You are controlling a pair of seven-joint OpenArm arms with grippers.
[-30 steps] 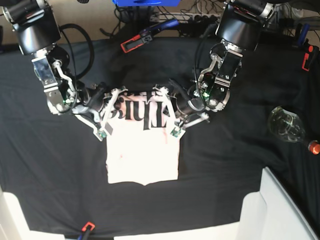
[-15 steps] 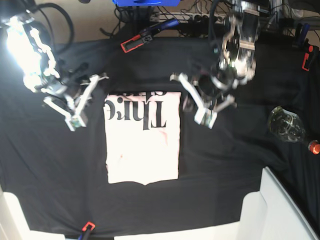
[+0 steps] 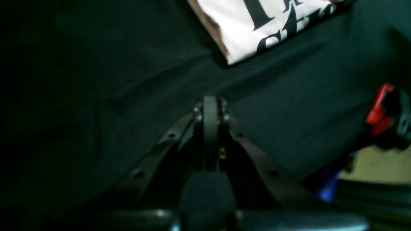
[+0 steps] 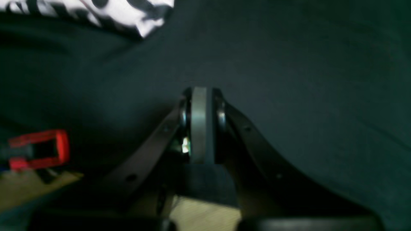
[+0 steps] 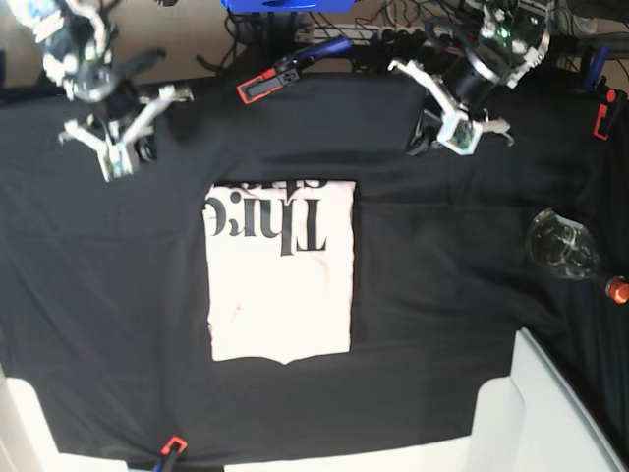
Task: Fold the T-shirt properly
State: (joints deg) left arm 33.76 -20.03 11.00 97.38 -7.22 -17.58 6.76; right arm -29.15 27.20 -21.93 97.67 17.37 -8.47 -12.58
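Your left gripper (image 3: 210,106): jaws together, holding nothing, hanging over bare black table cloth (image 3: 112,80). Seen from the base camera it sits at the far right of the table, near the cloth's back edge (image 5: 458,136).

Your right gripper (image 4: 199,96): jaws together as well, nothing between them, also over bare cloth. From the base camera it is at the far left, near the back edge (image 5: 116,162).

The T-shirt (image 5: 280,270): you will find it folded into an upright rectangle near the middle of the cloth, between the two arms and nearer the front than either, well apart from both grippers. Black serif lettering runs across its far end, upside down to the base camera; the near part is plain pale pink. Each wrist camera catches only one lettered corner of it.

Red clamps: one on the back edge of the cloth (image 5: 261,88), one at the right edge (image 5: 600,122), one at the front edge (image 5: 173,447).

Clear glass bottle with a red cap (image 5: 568,251): lying on its side at the right of the cloth.
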